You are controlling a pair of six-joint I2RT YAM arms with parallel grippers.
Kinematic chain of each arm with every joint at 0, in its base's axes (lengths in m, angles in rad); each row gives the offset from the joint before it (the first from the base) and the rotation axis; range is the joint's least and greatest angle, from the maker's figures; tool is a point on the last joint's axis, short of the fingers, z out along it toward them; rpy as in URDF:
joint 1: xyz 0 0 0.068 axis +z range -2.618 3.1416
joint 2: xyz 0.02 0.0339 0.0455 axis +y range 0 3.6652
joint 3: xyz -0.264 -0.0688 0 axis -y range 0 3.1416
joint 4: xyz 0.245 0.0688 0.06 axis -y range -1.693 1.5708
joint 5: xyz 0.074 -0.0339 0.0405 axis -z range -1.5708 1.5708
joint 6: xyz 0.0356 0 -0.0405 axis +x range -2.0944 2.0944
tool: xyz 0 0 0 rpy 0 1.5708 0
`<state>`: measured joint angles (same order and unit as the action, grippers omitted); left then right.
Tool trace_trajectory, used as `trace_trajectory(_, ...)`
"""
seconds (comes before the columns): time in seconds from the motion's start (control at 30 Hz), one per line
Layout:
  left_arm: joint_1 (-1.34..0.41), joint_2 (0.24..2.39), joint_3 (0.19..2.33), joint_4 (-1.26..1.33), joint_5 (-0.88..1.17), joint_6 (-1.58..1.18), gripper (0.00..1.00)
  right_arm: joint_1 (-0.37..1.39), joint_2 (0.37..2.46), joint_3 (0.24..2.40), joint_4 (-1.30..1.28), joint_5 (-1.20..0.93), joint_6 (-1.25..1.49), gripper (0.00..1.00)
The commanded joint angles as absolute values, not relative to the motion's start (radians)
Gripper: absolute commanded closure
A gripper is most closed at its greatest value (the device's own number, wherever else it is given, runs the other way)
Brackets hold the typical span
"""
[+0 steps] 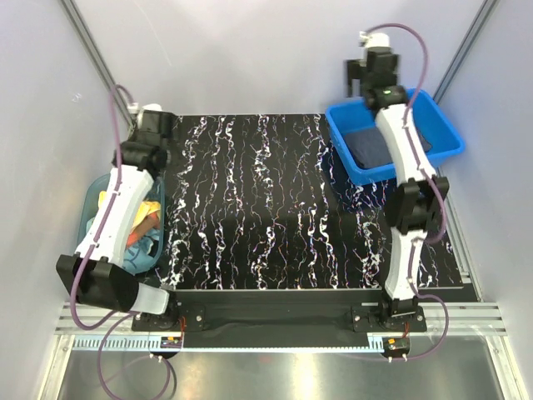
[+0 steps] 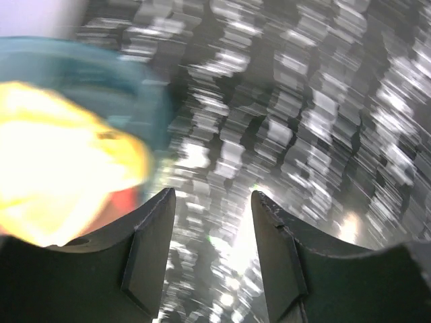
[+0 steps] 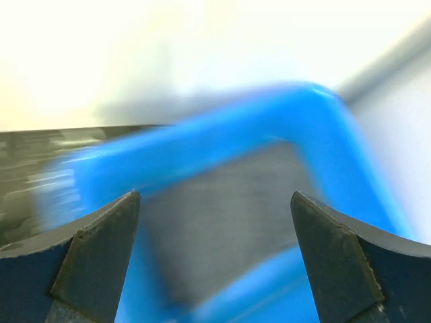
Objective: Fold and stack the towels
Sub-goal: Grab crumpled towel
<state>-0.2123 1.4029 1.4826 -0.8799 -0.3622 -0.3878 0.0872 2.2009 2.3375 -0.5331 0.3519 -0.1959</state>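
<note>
From above, you see your left arm (image 1: 117, 208) stretched forward along the left side, over the teal tub (image 1: 90, 200). The towels (image 1: 141, 229) lie crumpled there: yellow, red, light teal. Your right arm (image 1: 405, 158) reaches far to the blue bin (image 1: 441, 133), where a dark blue towel (image 1: 371, 143) lies flat inside.

In the left wrist view, the left gripper (image 2: 213, 195) has its fingers apart with nothing between them, over the marbled table (image 2: 323, 101). The yellow towel (image 2: 60, 161) is blurred at left.

In the right wrist view, the right gripper (image 3: 215, 195) is spread wide above the dark blue towel and holds nothing.
</note>
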Motion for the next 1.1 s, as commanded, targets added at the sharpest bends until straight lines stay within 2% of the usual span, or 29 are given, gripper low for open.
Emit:
trace_trajectory(0.0,-0.085,1.420,1.534,-0.971,-0.590,-0.396,0.46,0.268,1.978,2.217,-0.606,0.298,-0.017,0.00)
trace_trajectory(0.13,0.027,1.430,1.441,-0.991,-0.607,-0.405,0.46,0.444,1.821,1.912,-0.441,0.210,0.024,0.00)
trace_trajectory(0.3,0.261,1.480,1.287,-0.868,-0.513,-0.354,0.48,0.492,1.741,1.807,-0.439,0.080,0.048,0.02)
trace_trajectory(0.37,0.372,1.576,1.293,-0.854,-0.358,-0.370,0.49,0.492,1.714,1.778,-0.425,0.051,0.045,0.02)
trace_trajectory(0.43,0.396,1.629,1.290,-0.850,-0.298,-0.385,0.50,0.494,1.697,1.754,-0.401,0.043,0.041,0.02)
trace_trajectory(0.53,0.396,1.678,1.279,-0.844,-0.351,-0.396,0.51,0.494,1.674,1.740,-0.406,0.028,0.034,0.02)
trace_trajectory(0.57,0.396,1.681,1.284,-0.838,-0.362,-0.390,0.58,0.494,1.658,1.733,-0.408,0.022,0.029,0.02)
trace_trajectory(0.6,0.396,1.693,1.296,-0.838,-0.367,-0.385,0.69,0.494,1.651,1.724,-0.407,0.025,0.026,0.02)
trace_trajectory(0.63,0.397,1.700,1.316,-0.841,-0.374,-0.379,0.90,0.494,1.641,1.701,-0.396,0.031,0.017,0.01)
trace_trajectory(0.7,0.394,1.703,1.377,-0.857,-0.348,-0.364,1.00,0.492,1.618,1.686,-0.391,0.051,0.009,0.01)
trace_trajectory(0.93,0.287,1.625,1.604,-0.923,-0.227,-0.337,1.00,0.494,1.624,1.701,-0.414,0.084,0.005,0.00)
trace_trajectory(1.07,0.076,1.566,1.741,-0.922,-0.241,-0.321,1.00,0.492,1.635,1.724,-0.449,0.087,0.005,0.00)
